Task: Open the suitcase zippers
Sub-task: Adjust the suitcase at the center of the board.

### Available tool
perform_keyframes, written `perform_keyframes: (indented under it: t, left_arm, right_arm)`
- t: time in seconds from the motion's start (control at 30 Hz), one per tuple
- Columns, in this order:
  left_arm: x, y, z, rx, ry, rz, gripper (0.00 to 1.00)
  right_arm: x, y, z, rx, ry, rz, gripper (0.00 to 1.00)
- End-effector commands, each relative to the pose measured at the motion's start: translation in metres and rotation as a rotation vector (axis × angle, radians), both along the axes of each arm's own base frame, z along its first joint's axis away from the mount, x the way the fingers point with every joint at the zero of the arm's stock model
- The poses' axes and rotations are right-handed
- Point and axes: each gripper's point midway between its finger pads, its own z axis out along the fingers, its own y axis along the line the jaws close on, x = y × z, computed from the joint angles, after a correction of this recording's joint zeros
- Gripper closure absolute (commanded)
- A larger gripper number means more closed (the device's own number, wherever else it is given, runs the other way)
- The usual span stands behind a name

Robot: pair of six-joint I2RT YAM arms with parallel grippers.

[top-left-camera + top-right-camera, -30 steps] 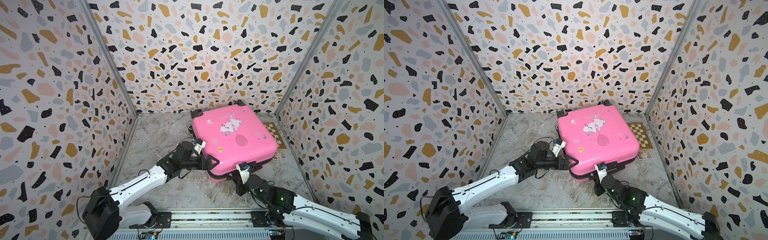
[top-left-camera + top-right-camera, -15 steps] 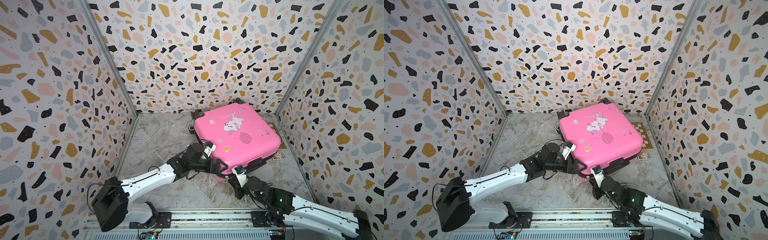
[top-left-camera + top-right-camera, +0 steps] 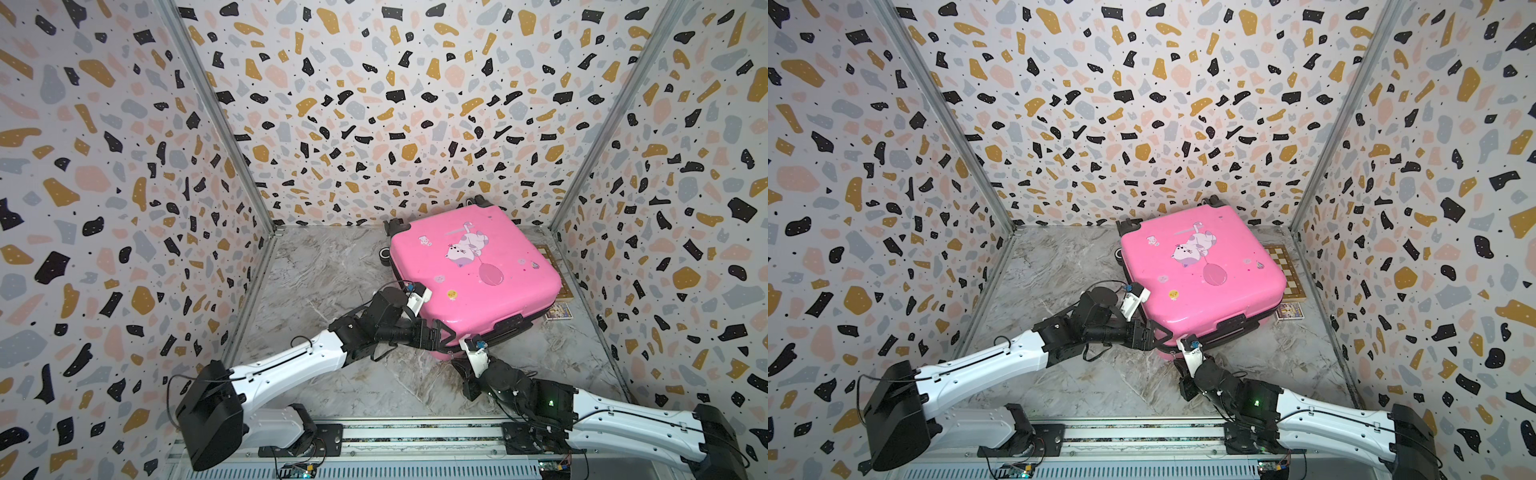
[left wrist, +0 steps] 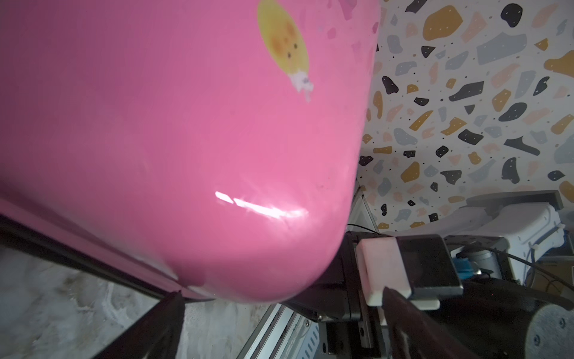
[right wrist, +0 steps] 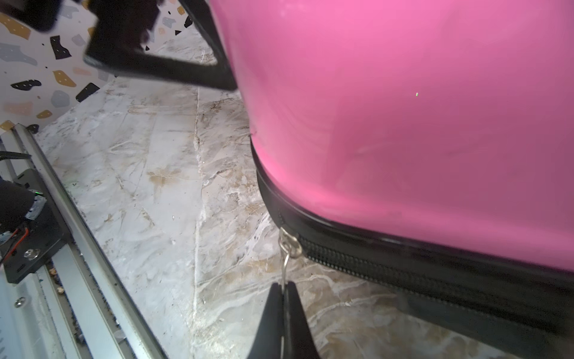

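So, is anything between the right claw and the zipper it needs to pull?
Nothing visible. The right gripper is shut on the zipper pull at the suitcase corner. The left gripper, open, straddles that corner's upper shell, above the zipper band.

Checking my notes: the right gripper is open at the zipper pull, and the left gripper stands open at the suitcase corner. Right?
No: the right gripper is shut on the zipper pull, as the right wrist view shows. The left gripper stands open at the suitcase corner.
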Motion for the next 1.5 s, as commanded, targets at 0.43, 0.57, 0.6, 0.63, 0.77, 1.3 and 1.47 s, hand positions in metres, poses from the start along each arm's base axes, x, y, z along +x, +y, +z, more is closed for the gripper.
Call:
perform_keyframes:
  t: [0.43,0.57,0.6,0.63,0.77,1.3,1.47]
  left_arm:
    - [0.195,0.137,0.083,-0.174,-0.014,0.474,0.01]
    - [0.258,0.141,0.058,-0.259,0.123,0.466,0.01]
    - [0.274,0.142,0.048,-0.28,0.162,0.465,0.01]
    - [0.285,0.142,0.044,-0.306,0.186,0.459,0.01]
    - [0.328,0.138,0.024,-0.4,0.273,0.436,0.0]
    - [0.378,0.094,-0.013,-0.525,0.393,0.371,0.04]
    - [0.386,0.087,-0.023,-0.553,0.418,0.372,0.11]
  right_arm:
    - [-0.025,-0.013,-0.009,0.128,0.127,0.015,1.0]
    - [-0.027,-0.019,-0.011,0.129,0.14,0.005,1.0]
    - [-0.027,-0.021,-0.009,0.133,0.137,0.003,1.0]
    - [-0.027,-0.022,-0.008,0.135,0.135,0.001,1.0]
    - [-0.026,-0.021,-0.005,0.14,0.124,0.002,1.0]
    - [-0.026,-0.021,-0.003,0.128,0.117,0.002,1.0]
    - [-0.026,-0.022,-0.003,0.134,0.121,-0.001,1.0]
